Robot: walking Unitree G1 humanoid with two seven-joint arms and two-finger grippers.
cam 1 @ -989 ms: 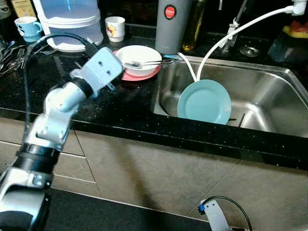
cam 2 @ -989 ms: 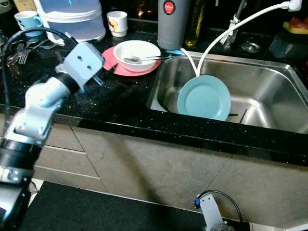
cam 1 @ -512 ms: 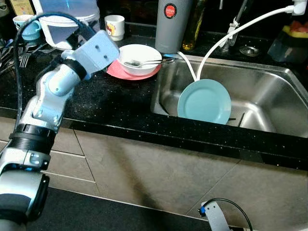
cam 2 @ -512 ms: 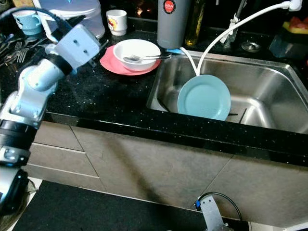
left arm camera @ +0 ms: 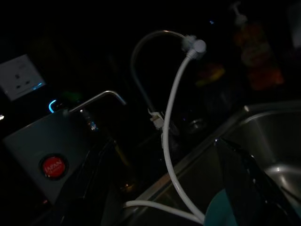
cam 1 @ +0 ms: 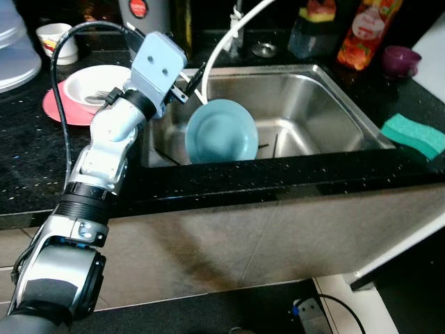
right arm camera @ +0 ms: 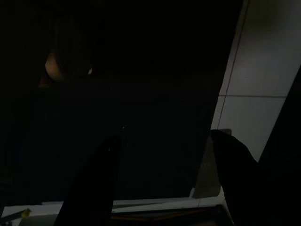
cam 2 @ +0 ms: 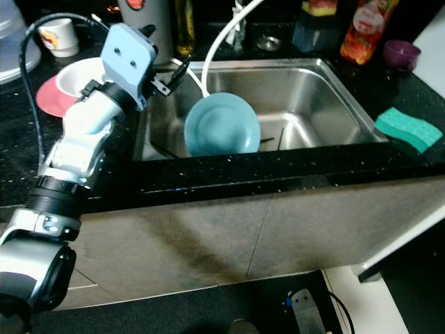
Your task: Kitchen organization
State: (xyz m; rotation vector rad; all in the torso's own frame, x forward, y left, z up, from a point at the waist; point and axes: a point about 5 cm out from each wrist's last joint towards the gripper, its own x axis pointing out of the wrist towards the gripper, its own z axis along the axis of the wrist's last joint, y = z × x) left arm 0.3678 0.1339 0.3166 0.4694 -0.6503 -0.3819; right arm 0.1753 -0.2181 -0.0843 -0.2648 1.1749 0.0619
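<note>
A teal plate (cam 1: 221,131) leans upright inside the steel sink (cam 1: 313,104). My left gripper (cam 1: 191,75) hovers over the sink's left rim, just above and left of the plate, beside the white hose (cam 1: 222,42). In the left wrist view its fingers (left arm camera: 89,188) are spread apart, open, with nothing between them. A white bowl (cam 1: 97,80) holding a spoon sits on a pink plate (cam 1: 55,108) on the black counter to the left of the arm. My right gripper (right arm camera: 164,136) hangs idle over the dark floor mat, open.
A grey thermos (cam 1: 142,10) and a mug (cam 1: 52,38) stand at the back left. A red sauce bottle (cam 1: 361,31), a purple cup (cam 1: 400,59) and a green sponge (cam 1: 414,134) are right of the sink. The faucet (left arm camera: 141,61) rises behind the sink.
The camera has swung to the right. My left gripper has travelled from the left side of the bowl, past it, to the sink's left rim above the teal plate.
</note>
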